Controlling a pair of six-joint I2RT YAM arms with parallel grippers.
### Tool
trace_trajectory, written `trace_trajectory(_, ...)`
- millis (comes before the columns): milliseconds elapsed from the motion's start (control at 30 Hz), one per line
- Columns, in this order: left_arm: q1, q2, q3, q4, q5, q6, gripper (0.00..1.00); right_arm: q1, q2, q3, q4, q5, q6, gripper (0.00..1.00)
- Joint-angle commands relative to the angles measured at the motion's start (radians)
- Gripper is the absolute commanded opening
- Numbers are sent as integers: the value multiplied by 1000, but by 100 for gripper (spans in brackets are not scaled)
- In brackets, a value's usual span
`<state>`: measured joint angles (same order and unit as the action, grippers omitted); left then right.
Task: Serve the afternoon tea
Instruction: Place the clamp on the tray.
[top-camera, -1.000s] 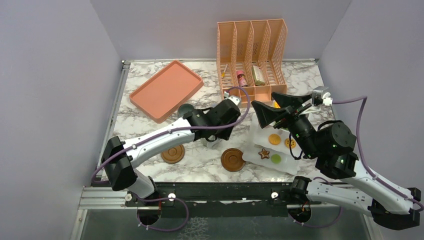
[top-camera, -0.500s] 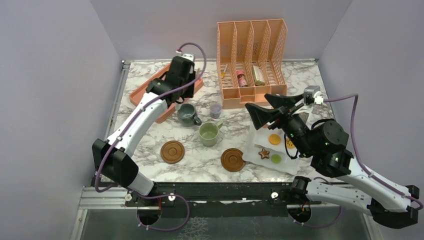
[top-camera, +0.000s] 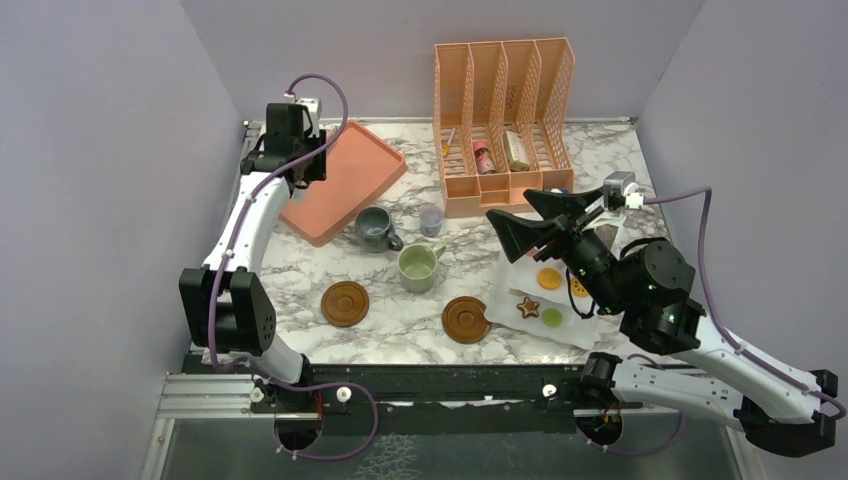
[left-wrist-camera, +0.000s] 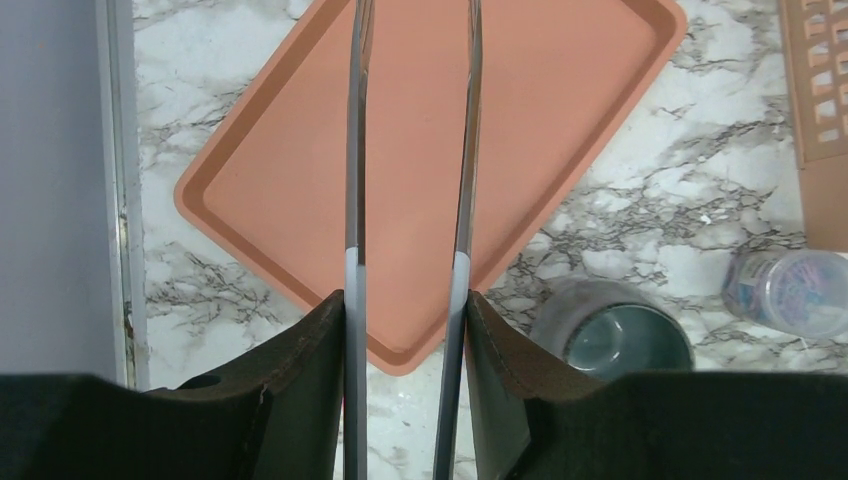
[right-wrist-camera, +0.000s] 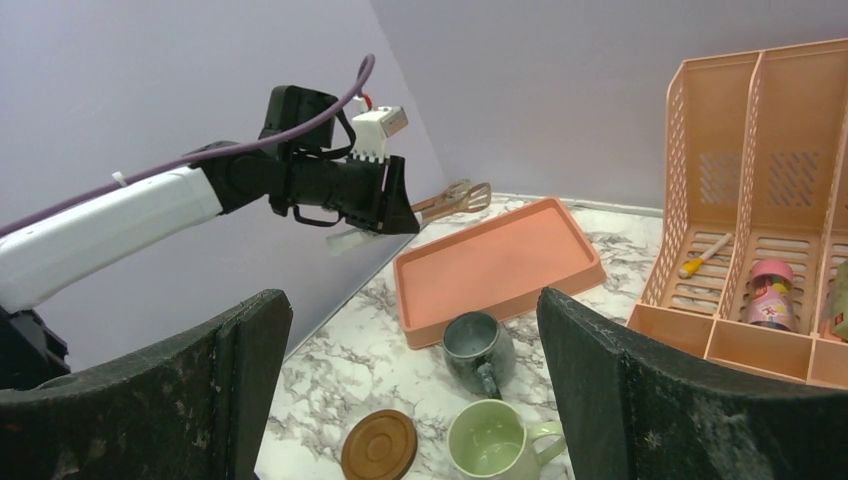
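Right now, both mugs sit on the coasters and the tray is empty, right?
No. The grey-blue mug and pale green mug stand on the table, clear of the left coaster and right coaster; the top view shows it. The tray is empty.

text: none legible | pink bottle (right-wrist-camera: 771, 290) label: too small to read

Upper left: tray (top-camera: 340, 185), tongs (left-wrist-camera: 358, 150) above it. Upper centre: rack (top-camera: 503, 110). Below the tray: first mug (top-camera: 374, 227), small cup (top-camera: 431, 220) just right, second mug (top-camera: 417, 267) lower. Bottom centre: left coaster (top-camera: 345, 302), right coaster (top-camera: 466, 319). Right: plate (top-camera: 507, 290) bearing cookies (top-camera: 548, 279).
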<state>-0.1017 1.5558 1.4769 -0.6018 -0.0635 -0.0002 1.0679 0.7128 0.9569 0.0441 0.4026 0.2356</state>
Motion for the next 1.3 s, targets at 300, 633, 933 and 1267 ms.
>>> trace_trajectory(300,129,169,-80,202,153,228,41,7,-22,-14,21,-44,5,99)
trace_trajectory(633,152,280,-96,214,252,224,43,7,-42,-17,24,-39,-9,99)
trace_trajectory(933,170,350,-83,227,188,214,46,7,-44,-30,26,-28,-4,99)
trace_trajectory(1267,171,336,-75,208,128,188,62,7,-55,-37,13,-20,-12,99)
